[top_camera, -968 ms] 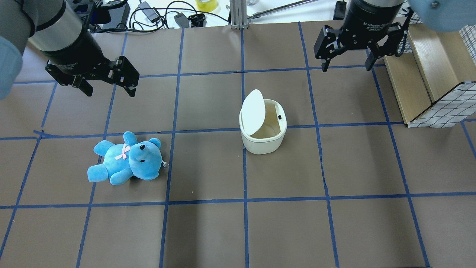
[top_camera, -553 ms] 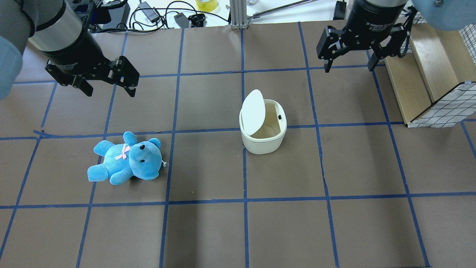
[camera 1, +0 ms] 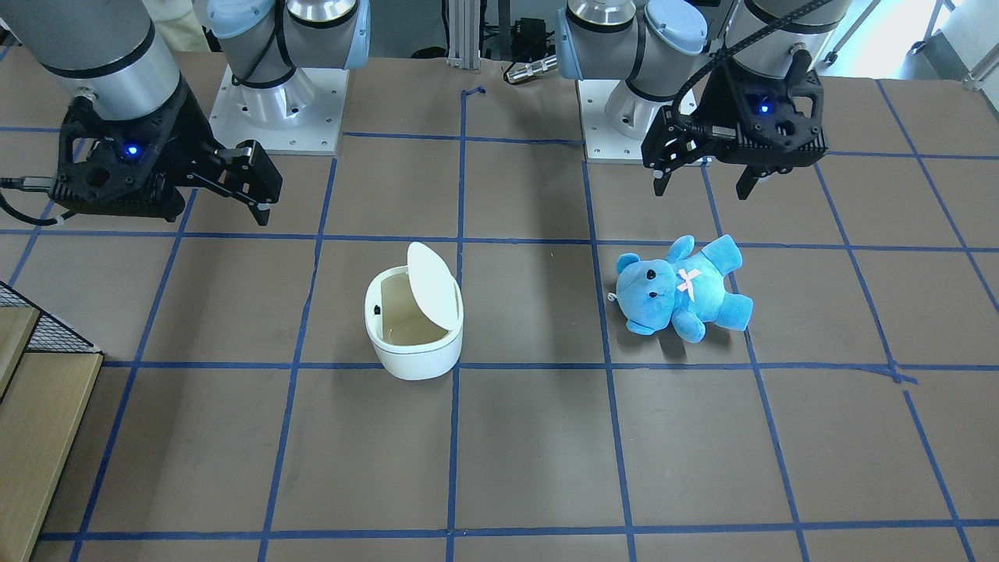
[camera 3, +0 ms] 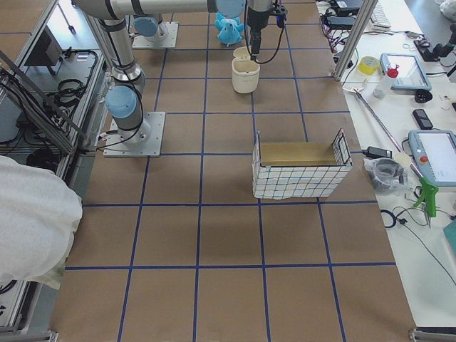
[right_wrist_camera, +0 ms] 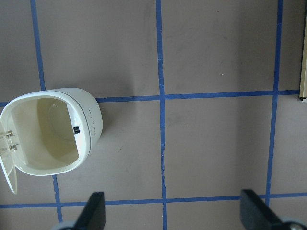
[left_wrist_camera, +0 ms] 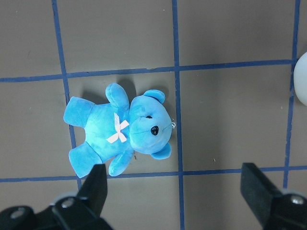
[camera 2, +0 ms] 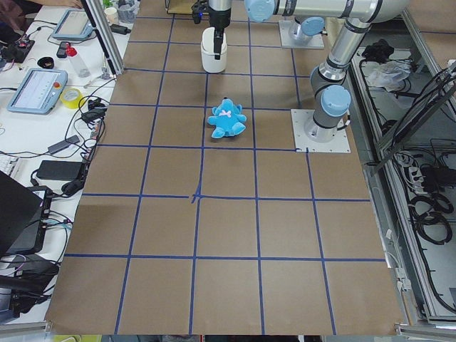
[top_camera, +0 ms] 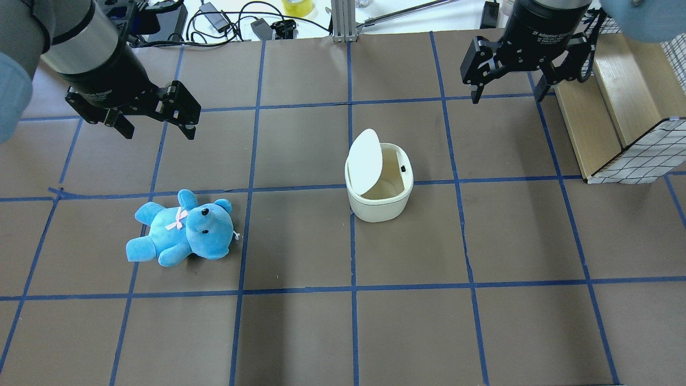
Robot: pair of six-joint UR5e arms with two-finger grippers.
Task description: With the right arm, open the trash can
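The white trash can (top_camera: 379, 203) stands near the middle of the overhead view, on the brown table (top_camera: 300, 332) crossed by blue tape lines. Its flat lid (top_camera: 365, 161) is swung up on the hinge at the can's left side, so the beige inside shows. A small black catch (top_camera: 402, 169) sits on the rim opposite the hinge.

The right gripper (top_camera: 507, 98) hangs in the upper right of that view, well apart from the can. Its fingers are spread wide with nothing between them. In the right wrist view the can lies at the lower left of the frame, mouth towards the camera. The two fingertips at the bottom edge are far apart over bare table.

The left gripper (top_camera: 159, 131) hangs in the upper left of the overhead view, its jaws likewise released and empty. Below it in the picture a blue teddy bear (top_camera: 182, 228) lies face up with a pink bow on its chest, well left of the can.

At the right edge stands a wooden box with a wire-grid wall (top_camera: 616, 107), just beside the right gripper in the picture.
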